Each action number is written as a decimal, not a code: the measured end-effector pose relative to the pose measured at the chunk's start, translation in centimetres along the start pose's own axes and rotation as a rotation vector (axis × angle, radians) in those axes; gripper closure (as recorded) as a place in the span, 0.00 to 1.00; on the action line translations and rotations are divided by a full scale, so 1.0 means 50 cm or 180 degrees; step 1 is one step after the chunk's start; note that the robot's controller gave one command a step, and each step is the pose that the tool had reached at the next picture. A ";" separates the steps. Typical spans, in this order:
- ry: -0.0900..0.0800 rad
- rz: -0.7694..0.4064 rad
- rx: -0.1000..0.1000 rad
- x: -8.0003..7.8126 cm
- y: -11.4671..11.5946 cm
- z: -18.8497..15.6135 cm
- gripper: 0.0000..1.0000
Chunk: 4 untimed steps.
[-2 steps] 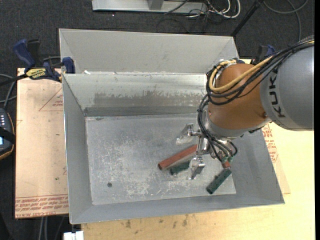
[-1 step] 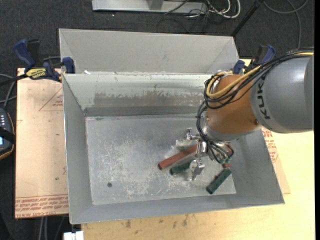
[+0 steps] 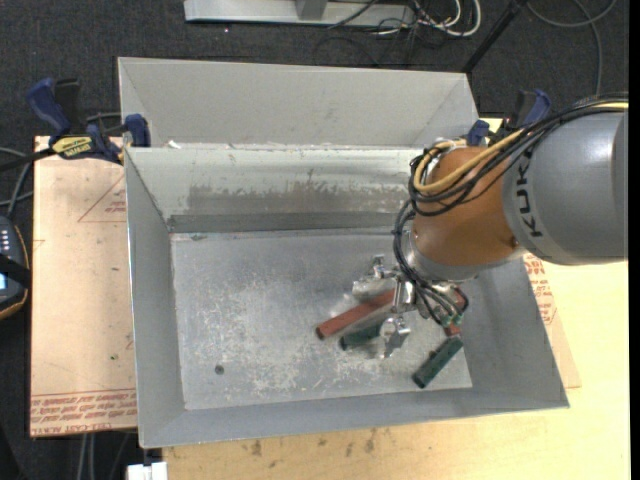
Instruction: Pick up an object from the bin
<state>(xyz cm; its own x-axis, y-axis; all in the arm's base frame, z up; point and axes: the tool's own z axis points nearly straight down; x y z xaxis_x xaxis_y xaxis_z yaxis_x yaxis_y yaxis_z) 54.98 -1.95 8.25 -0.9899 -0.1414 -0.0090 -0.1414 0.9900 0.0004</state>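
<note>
The grey metal bin has a scuffed floor that is bare over its left half. The few loose things lie in its right half, toward the near edge. The grey arm comes in over the bin's right edge. Its orange wrist cover, wrapped in yellow and black cables, hangs above the right part of the floor, close to the back wall.

Below the cover the metal jaws stand apart, low over the floor. One is on the far side and one on the near side of the right end of a red-brown bar, and they are not closed on it. The bar lies at a slant right of the floor's middle, with its left end nearer the near edge.

A dark green bar lies slanted toward the near right corner, clear of the jaws. A smaller dark green piece sits just beside the red-brown bar on its near side, by the nearer jaw.
</note>
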 end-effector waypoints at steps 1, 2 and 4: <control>0.0007 0.0023 0.0000 -0.004 -0.001 0.002 0.00; -0.0036 -0.0284 0.0021 -0.046 0.015 0.002 1.00; -0.0032 -0.0282 0.0019 -0.045 0.015 -0.003 1.00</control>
<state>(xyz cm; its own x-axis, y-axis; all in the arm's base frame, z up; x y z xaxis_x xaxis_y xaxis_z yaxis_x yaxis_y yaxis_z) 57.12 -0.87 8.41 -0.9734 -0.2284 -0.0188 -0.2283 0.9736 -0.0068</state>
